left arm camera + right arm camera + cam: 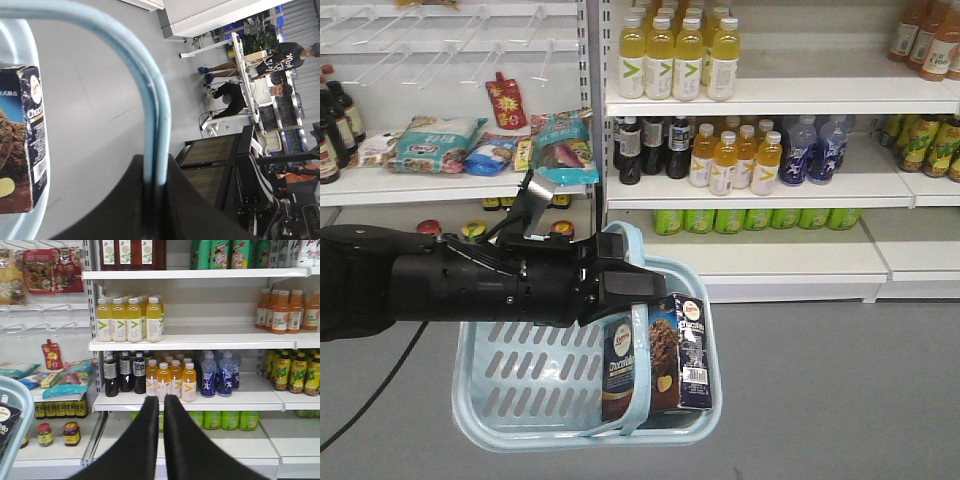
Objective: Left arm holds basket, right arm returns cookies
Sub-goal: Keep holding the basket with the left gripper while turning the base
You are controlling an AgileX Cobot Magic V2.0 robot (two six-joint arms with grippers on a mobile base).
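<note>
Many shelved bottles [660, 60] behind basket [535, 440]

The cookies [665, 350] stand in the basket [520, 375] at its right end, shelves [790, 255] behind.

My left gripper [625, 285] clamps the hoop handle [152, 100] of the light blue slotted basket [510, 385], low in the front view's centre. The navy cookies [665, 350] box stands upright at its right end. My right gripper [161, 401], bottom centre of its own view, is empty, fingers nearly together.
</note>
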